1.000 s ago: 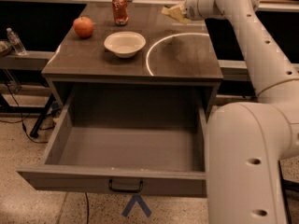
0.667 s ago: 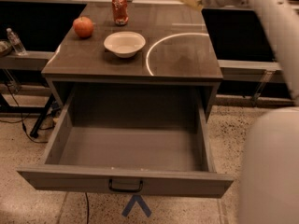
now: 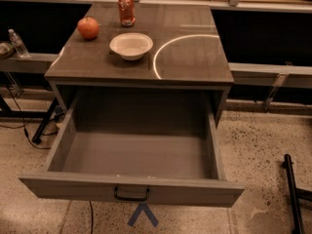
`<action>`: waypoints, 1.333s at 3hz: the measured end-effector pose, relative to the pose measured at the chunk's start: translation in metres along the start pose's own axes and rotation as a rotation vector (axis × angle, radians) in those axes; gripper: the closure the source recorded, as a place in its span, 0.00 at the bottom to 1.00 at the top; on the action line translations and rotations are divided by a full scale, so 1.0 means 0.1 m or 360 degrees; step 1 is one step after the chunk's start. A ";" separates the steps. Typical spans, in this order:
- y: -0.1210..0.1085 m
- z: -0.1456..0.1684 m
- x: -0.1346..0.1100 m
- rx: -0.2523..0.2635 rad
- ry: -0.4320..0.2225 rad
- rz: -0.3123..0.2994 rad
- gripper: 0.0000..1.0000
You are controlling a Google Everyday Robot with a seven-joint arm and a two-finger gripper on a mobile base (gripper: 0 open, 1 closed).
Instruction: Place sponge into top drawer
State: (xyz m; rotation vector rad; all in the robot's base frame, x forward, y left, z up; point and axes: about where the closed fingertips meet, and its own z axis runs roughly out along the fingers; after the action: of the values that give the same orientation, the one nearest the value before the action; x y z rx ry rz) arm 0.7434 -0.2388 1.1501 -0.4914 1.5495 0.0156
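Starting at the gripper: it lies outside the camera view, so its position and the state of its jaws cannot be told. The sponge is likewise not seen anywhere in the frame, and its place cannot be given. The top drawer (image 3: pixel 73 186) is pulled far out of the cabinet (image 3: pixel 195 62), and bare grey floor is seen inside. Its back part is shadowed under the cabinet top, and the nearest strip of its floor is hidden by the front panel. A black pull handle (image 3: pixel 131 194) is fixed at the middle of that panel. On the cabinet top an apple (image 3: pixel 88 28) is set at the back left, a red can (image 3: pixel 126 9) behind the middle, and a pale bowl (image 3: pixel 131 45) in front of the can, all apart from one another. A bright white arc (image 3: pixel 163 50) is seen on the surface right of the bowl. A water bottle (image 3: pixel 18 43) stands on a ledge to the left, beside a dark object cut off by the frame edge and not identifiable. Cables (image 3: pixel 19 126) are strung over the speckled floor (image 3: pixel 258 145) at left. A black pole (image 3: pixel 292 194) at right is cut off by the bottom edge. A blue arrow mark (image 3: pixel 143 215) is laid on the floor just below the handle.
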 end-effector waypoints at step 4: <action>0.09 -0.86 0.51 -0.0334 0.0185 -0.0192 1.00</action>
State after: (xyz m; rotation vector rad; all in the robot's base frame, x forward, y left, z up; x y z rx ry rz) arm 0.6612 -0.2727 1.1039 -0.7626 1.6376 0.0582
